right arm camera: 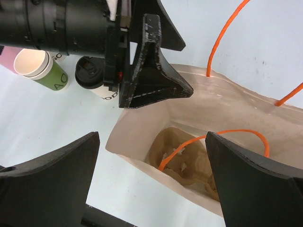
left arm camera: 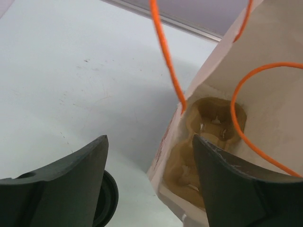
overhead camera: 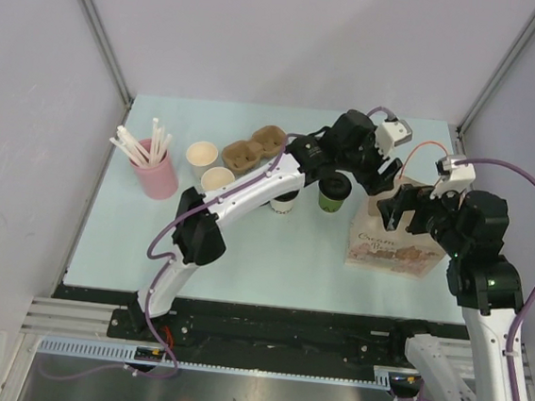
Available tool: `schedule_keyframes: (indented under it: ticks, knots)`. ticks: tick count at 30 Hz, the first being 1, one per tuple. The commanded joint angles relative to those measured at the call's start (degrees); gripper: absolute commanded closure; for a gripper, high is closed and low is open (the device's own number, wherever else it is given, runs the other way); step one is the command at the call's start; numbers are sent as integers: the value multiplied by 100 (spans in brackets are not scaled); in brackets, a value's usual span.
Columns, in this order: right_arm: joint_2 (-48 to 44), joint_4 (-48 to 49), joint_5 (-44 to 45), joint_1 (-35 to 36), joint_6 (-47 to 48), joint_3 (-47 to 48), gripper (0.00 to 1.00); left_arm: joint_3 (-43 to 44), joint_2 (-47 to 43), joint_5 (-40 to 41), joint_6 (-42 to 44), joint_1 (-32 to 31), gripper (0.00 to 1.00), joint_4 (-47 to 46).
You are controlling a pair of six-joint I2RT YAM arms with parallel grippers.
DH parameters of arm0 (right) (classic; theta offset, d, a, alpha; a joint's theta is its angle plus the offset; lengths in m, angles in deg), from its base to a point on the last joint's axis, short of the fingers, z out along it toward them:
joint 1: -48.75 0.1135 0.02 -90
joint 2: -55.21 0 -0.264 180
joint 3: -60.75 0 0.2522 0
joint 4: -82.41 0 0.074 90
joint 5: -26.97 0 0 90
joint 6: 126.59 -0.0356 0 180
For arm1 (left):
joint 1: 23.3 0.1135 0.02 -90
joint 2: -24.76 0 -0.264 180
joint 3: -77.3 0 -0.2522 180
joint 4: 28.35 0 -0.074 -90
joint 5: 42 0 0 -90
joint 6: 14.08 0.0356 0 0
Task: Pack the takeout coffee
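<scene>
Your left claw [left arm camera: 150,141] is spread open with nothing between its fingers, hanging over the left edge of the paper bag [overhead camera: 391,246] at the right of the top view. Your right claw [right arm camera: 152,137] is wide open too and empty, above the bag's mouth. A cardboard cup tray [left arm camera: 206,109] sits inside the bag. Neither coffee is packed. The green cup [overhead camera: 334,194] stands on the table [overhead camera: 271,258] just left of the bag. The white cup [overhead camera: 284,202] is beside it, partly under your left arm.
</scene>
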Motion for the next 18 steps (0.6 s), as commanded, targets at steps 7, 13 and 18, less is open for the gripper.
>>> schedule_keyframes:
  ticks: [7, 13, 18]
  knots:
    - [-3, 28, -158, 21, -141, 460, 0, 199, -893, -650, 144, 8, 5, 52]
    - [14, -25, -324, 29, -334, 768, 5, 147, -1358, -932, -226, 358, 4, 412]
    - [427, -16, -474, 169, -597, 1172, 13, -406, -2209, -493, 72, 623, 4, 702]
